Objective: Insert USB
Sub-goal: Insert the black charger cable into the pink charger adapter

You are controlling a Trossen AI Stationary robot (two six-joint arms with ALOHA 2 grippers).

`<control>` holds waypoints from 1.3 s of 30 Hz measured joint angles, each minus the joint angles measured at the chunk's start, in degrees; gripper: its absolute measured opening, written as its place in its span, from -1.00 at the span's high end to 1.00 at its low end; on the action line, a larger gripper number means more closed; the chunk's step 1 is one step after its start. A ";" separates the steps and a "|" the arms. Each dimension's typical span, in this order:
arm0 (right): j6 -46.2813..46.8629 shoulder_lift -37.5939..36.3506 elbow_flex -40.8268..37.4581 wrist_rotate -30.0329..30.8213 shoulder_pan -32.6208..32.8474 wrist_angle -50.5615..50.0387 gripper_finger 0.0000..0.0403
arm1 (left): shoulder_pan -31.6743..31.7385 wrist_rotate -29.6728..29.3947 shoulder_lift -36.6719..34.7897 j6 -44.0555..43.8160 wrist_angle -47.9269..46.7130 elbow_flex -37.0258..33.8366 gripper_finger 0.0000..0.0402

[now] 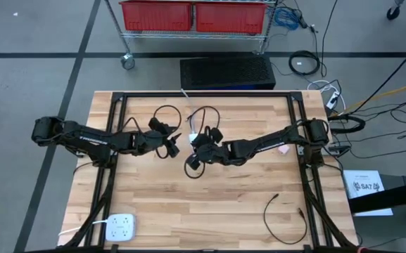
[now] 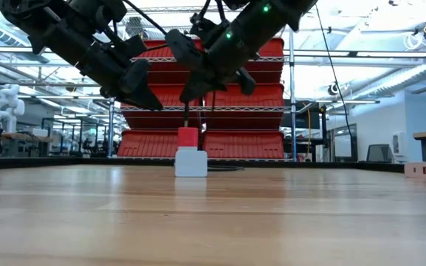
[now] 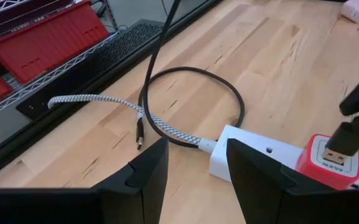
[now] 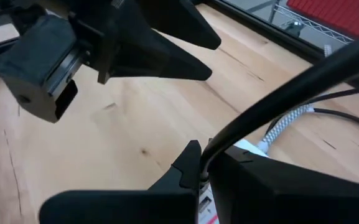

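- Two arms meet over the middle of the bench [image 1: 210, 204] toward its far edge, both reaching inward from the side edges
- Right claw [image 1: 197, 144] is clenched on the black cable just behind the USB plug [image 3: 347, 138], which hangs with its long axis nearly upright, tip down
- Directly under the plug, just apart from it, sits the red-topped adapter [image 3: 328, 163] on the white hub [image 3: 254, 155]; the gap looks like a short straight drop, so the right arm is plainly the nearer one
- Left claw [image 3: 195, 165] hangs released, its fingers wide either side of the hub's cable end, not touching it
- Judged from this, the plug is lined up but not yet seated
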 joint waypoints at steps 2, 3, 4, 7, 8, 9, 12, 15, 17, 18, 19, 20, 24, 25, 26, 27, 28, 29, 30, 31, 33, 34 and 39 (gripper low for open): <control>0.66 -0.01 0.00 0.13 0.00 -0.50 1.00 | 0.00 0.00 0.00 -0.01 -0.03 0.00 0.16; 1.16 -0.02 0.00 0.13 -0.02 -0.72 1.00 | 0.00 0.00 0.00 0.00 -0.02 0.00 0.16; 1.68 -0.01 0.00 0.07 -0.02 -0.85 1.00 | 0.00 0.00 0.02 0.00 0.01 0.00 0.16; 2.23 0.11 0.07 -0.26 0.28 -0.87 1.00 | 0.00 0.02 0.02 -0.02 0.02 -0.34 0.16; 2.26 0.11 0.07 -0.29 0.37 -0.90 1.00 | 0.00 0.02 0.02 -0.04 -0.02 -0.45 0.16; 2.32 0.11 0.07 -0.39 0.39 -0.92 1.00 | 0.00 0.02 0.02 -0.06 0.00 -0.49 0.16; 2.58 0.13 0.07 -0.71 0.65 -1.06 1.00 | 0.00 0.02 0.02 -0.07 0.04 -0.52 0.16; 2.64 0.15 0.07 -0.83 0.76 -1.15 1.00 | 0.00 0.02 0.02 -0.08 0.03 -0.55 0.16; 2.74 0.17 0.07 -1.11 0.90 -1.20 1.00 | 0.00 0.02 0.02 -0.09 0.03 -0.55 0.16; 2.74 0.17 0.07 -1.13 0.91 -1.20 1.00 | -0.02 0.02 0.02 -0.09 0.03 -0.55 0.16; 2.76 0.17 0.07 -1.21 0.89 -1.20 1.00 | -0.03 0.02 0.02 -0.09 0.03 -0.55 0.16; 2.76 0.17 0.07 -1.25 0.87 -1.20 1.00 | -0.02 0.02 0.02 -0.09 0.03 -0.55 0.16; 2.76 0.17 0.07 -2.29 0.83 -1.18 1.00 | -0.24 0.02 0.03 -0.13 0.03 -0.55 0.16; 2.76 0.17 0.07 -2.42 0.70 -1.16 1.00 | -0.40 0.02 0.04 -0.13 0.03 -0.55 0.16; 2.73 0.17 0.07 -2.51 0.58 -1.16 1.00 | -0.53 0.02 0.04 -0.13 0.03 -0.55 0.16; 2.58 0.17 0.07 -2.70 0.39 -1.13 1.00 | -0.71 0.02 0.04 -0.15 0.03 -0.55 0.16; 2.52 0.17 0.07 -3.09 0.19 -1.08 1.00 | -0.80 0.02 0.04 -0.18 0.04 -0.55 0.16; 2.52 0.15 0.07 -3.80 -0.10 -1.08 1.00 | -0.99 0.02 0.04 -0.26 0.04 -0.55 0.16; 2.52 0.13 0.07 -4.63 -0.46 -0.98 1.00 | -1.11 0.02 0.04 -0.27 0.03 -0.55 0.16; 2.52 0.11 0.07 -5.34 -0.72 -1.11 1.00 | -1.15 0.02 0.04 -0.28 0.04 -0.55 0.16; 2.40 0.11 0.07 -6.05 -1.18 -1.05 1.00 | -1.28 0.02 0.04 -0.51 0.04 -0.55 0.16; 2.25 0.11 0.07 -6.75 -1.41 -1.01 1.00 | -1.27 0.02 0.04 -0.72 0.04 -0.55 0.16; 2.33 -0.22 0.09 -11.76 -2.91 -0.97 1.00 | -1.27 0.02 0.04 -1.46 0.05 -0.55 0.16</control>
